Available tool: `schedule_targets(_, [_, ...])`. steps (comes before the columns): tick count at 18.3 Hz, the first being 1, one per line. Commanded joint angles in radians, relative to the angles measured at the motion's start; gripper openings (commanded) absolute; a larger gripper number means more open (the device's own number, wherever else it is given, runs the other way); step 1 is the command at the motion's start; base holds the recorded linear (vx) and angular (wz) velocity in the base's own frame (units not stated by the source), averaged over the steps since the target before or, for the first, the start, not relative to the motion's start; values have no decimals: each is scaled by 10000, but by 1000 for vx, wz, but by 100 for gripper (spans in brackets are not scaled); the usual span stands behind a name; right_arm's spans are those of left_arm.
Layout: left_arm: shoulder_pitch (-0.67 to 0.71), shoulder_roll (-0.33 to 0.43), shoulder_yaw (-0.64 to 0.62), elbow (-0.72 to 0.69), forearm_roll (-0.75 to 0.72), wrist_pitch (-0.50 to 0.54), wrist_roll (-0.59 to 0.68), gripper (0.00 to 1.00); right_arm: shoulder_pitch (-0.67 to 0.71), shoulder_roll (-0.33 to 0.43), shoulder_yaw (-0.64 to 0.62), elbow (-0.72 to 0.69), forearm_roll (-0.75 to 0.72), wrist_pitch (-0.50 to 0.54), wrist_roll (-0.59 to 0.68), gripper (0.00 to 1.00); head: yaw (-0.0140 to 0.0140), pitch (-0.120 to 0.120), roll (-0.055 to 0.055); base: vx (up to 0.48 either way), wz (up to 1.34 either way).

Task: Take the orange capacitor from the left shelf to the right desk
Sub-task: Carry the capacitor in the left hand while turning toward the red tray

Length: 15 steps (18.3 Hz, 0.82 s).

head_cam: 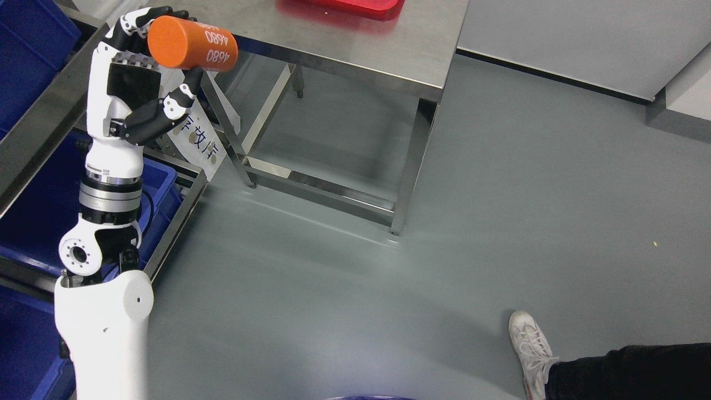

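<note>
The left hand point(145, 72) is raised at the upper left of the head view, its fingers point(133, 22) curled over the top of the capacitor point(191, 43) and its thumb point(186, 91) pressing from below, so the part is clamped between them. The capacitor is a smooth, bright orange cylinder lying almost on its side, its flat round end facing the camera. White digits reading 4680 are printed twice along its far end. It hangs in the air just beside the near left corner of the desk point(389, 50), not touching the steel top. The shelf point(39, 116) with its blue bins point(28, 222) stands left of the desk, behind the arm. A red tray point(344, 6) lies on the far part of the desk. A person's white shoe point(530, 347) and dark trouser leg point(639, 369) show well to the lower right of the desk, on the grey floor point(500, 194).
</note>
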Motion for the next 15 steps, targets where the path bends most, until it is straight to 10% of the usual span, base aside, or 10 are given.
schedule_targets(1, [-82, 10, -678, 8, 0, -8, -4, 8, 201, -174, -123, -175, 46, -7, -2, 100, 0, 0, 0, 288, 85])
schedule_targets(15, [-571, 25, -1231, 39, 0, 680, -4, 8, 201, -174, -123, -175, 46, -7, -2, 100, 0, 0, 0, 251, -22])
